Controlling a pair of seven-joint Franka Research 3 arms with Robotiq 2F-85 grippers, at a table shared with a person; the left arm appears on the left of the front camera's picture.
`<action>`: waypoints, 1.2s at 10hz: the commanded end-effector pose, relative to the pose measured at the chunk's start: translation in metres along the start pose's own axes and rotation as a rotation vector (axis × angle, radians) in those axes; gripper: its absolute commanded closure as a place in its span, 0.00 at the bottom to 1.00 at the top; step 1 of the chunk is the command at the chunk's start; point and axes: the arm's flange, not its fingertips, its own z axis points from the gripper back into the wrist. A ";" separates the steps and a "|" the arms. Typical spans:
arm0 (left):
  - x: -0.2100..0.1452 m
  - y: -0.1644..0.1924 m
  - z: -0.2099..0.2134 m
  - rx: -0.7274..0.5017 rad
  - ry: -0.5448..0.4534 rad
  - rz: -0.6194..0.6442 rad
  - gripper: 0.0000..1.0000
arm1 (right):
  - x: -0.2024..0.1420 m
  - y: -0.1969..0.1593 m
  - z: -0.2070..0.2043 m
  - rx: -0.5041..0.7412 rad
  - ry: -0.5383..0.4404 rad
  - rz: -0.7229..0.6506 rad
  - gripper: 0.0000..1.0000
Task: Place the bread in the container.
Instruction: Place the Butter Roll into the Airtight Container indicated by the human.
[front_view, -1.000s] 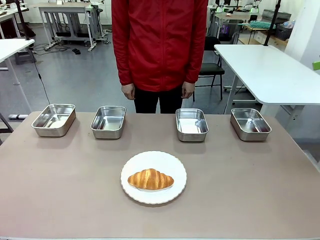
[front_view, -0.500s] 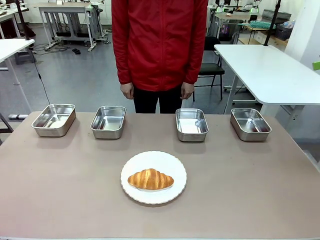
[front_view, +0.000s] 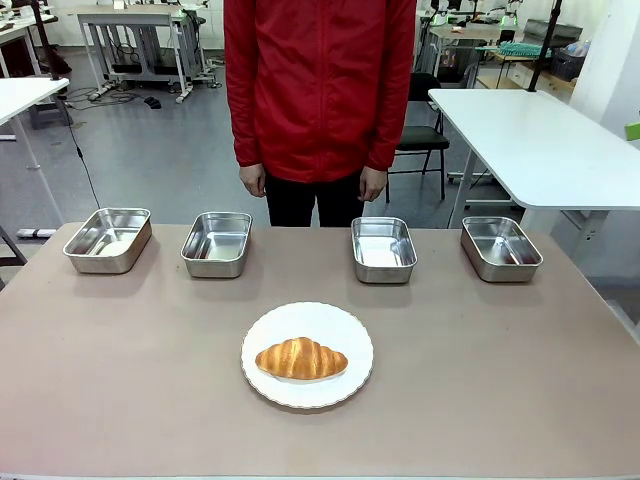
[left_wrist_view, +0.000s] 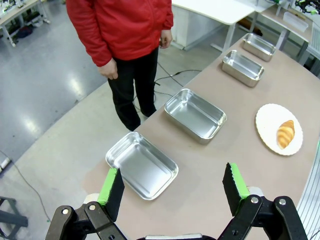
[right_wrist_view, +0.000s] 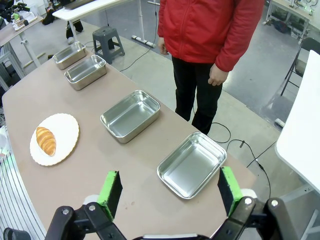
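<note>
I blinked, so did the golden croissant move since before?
No. The golden-brown crescent croissant lies in the same spot, in the middle of the round white plate.

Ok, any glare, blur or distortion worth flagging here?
Front view: sharp, evenly lit, white reflections in the steel pans, faint shadow under the bread. Left wrist view: wide-angle bowing of the table edge, glare on the floor. Right wrist view: same bowing, no blur.

I'm seeing a lab or workshop hall here: white worktables (front_view: 540, 140) on metal legs, glossy grey floor (front_view: 160, 160), loose cables (front_view: 105, 96) trailing, a black chair (front_view: 422, 135).
</note>
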 end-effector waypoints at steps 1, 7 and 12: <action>0.000 0.000 0.001 0.001 -0.002 0.001 0.00 | 0.000 0.000 0.000 0.004 -0.011 0.002 0.00; 0.000 0.000 0.001 0.001 -0.002 0.001 0.00 | 0.000 0.000 0.000 0.004 -0.011 0.002 0.00; 0.000 0.000 0.001 0.001 -0.002 0.001 0.00 | 0.000 0.000 0.000 0.004 -0.011 0.002 0.00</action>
